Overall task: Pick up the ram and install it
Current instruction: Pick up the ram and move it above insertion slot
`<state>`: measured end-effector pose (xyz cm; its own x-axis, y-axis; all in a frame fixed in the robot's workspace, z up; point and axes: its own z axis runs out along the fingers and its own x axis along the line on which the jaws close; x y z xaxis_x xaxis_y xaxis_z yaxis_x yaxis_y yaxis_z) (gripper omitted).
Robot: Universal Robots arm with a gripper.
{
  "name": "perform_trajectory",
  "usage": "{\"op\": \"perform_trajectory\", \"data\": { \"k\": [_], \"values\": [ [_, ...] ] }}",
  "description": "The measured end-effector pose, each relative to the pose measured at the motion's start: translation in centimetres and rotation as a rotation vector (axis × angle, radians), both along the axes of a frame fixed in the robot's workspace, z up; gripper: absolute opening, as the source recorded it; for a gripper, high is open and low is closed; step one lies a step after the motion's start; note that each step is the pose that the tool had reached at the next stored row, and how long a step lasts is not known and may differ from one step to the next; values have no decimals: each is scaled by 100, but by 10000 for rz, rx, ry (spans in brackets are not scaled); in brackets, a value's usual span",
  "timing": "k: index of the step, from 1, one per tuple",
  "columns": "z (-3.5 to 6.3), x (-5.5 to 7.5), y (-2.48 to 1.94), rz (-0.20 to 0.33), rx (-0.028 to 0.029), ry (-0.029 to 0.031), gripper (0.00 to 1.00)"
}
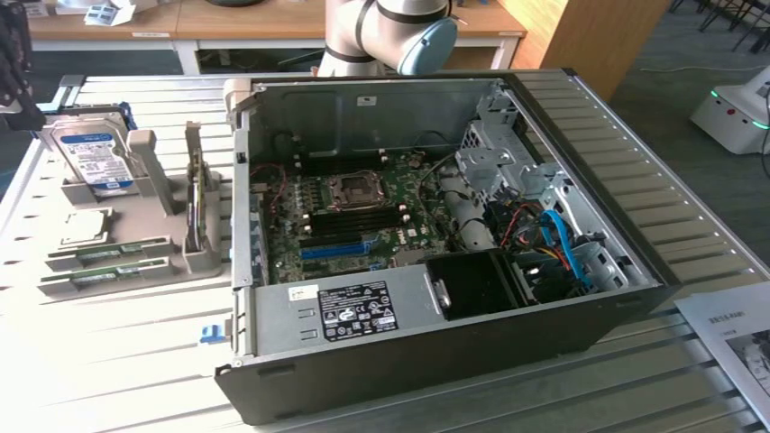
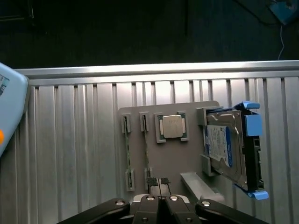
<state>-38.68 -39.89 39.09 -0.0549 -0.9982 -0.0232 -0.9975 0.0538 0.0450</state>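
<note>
Closed gripper [image 2: 158, 182] over ram [image 1: 121, 246]; hard drive [image 2: 219, 144] label unreadable.

Setting | we log a ribbed metal desk [image 1: 108, 370], unevenly lit | behind it a pale-wood desk [image 1: 252, 27] and a tall wooden panel [image 1: 590, 36] | floor [image 1: 673, 86] dark grey carpet | at the exterior view's right we see a white unit [image 1: 734, 108] with a green glow | wrist view: floor near black
</note>
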Motion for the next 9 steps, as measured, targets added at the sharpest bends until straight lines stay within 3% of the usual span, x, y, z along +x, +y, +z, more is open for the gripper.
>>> {"op": "perform_trajectory", "data": {
  "k": [6, 9],
  "values": [
    [0, 0, 0, 827, 1, 0, 10],
    [0, 0, 0, 871, 0, 0, 10]
  ]
}}
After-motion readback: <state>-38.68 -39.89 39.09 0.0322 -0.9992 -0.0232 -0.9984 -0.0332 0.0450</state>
